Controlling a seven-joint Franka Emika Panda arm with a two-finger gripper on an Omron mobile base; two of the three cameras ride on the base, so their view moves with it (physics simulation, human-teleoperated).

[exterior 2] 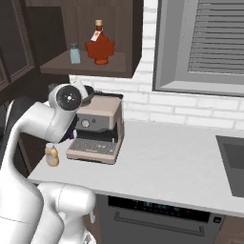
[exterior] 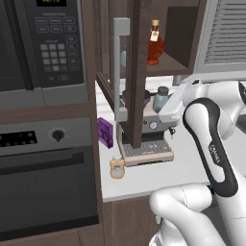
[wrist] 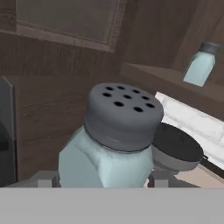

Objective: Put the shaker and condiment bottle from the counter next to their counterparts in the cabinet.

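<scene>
My gripper (wrist: 103, 180) is shut on the shaker (wrist: 116, 135), a pale grey-blue body with a dark perforated cap. In the left base view the shaker (exterior: 161, 96) hangs in the gripper (exterior: 161, 104) above the coffee machine, below the cabinet shelf (exterior: 173, 68). The condiment bottle (exterior: 116, 166) (exterior 2: 52, 154) stands on the counter (exterior: 192, 163) near its left front corner. On the shelf are the counterparts: a red-orange bottle (exterior: 154, 45) (exterior 2: 99, 46) and a pale shaker (exterior 2: 75, 53) (wrist: 200, 64).
The cabinet door (exterior: 137, 72) is swung open, its grey bar handle (exterior: 117, 72) toward me. A coffee machine (exterior: 149, 134) (exterior 2: 97, 126) sits under the shelf. A microwave (exterior: 43, 43) and an oven (exterior: 48, 182) stand at the left, a purple packet (exterior: 105, 132) beside them, a sink (exterior 2: 233, 162) far right.
</scene>
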